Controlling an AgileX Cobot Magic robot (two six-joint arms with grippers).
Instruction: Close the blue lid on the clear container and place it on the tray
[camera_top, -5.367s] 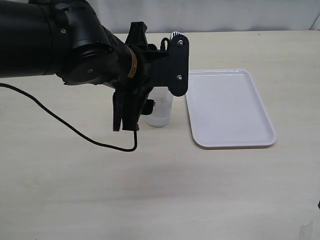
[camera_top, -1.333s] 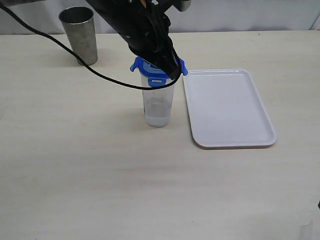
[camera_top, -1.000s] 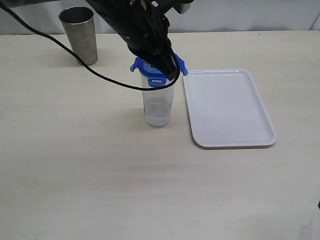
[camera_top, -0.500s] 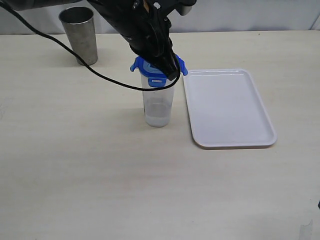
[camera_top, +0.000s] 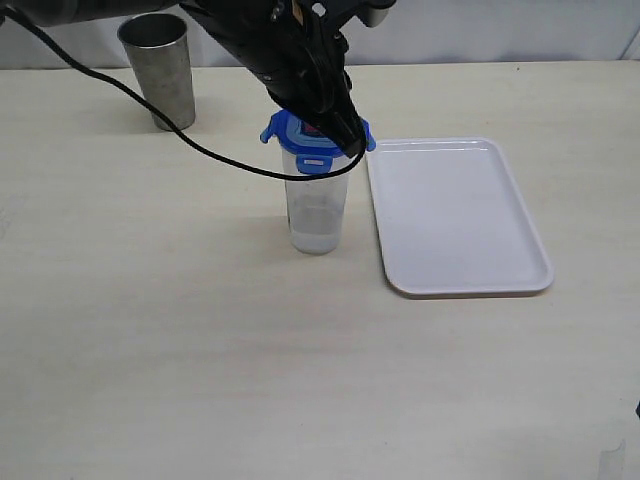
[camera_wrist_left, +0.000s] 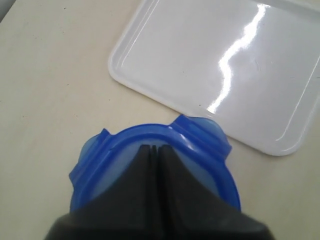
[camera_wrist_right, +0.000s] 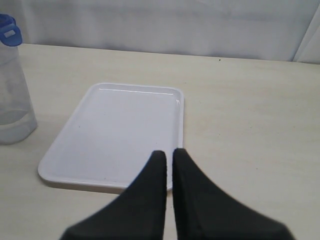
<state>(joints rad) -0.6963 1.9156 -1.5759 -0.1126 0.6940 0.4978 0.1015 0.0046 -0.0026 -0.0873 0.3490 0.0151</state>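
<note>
- Bare beige table (camera_top: 300, 380) lies open in front of the tall clear plastic container (camera_top: 318, 215).
- Small blue snap-flap lid (camera_top: 314, 160) sits on the container, with the clenched left gripper (camera_wrist_left: 154, 147) on top of it.
- Flat white rectangular tray (camera_top: 460, 215) lies just right of the container; the right gripper (camera_wrist_right: 166, 152) is clenched and empty.
- Grey metal cup (camera_top: 160, 70) stands well behind the container, to its left.

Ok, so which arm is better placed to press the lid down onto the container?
Left. The left gripper, shut, is right over the blue lid on the clear container. The right gripper hangs by the tray, apart from the container.
</note>
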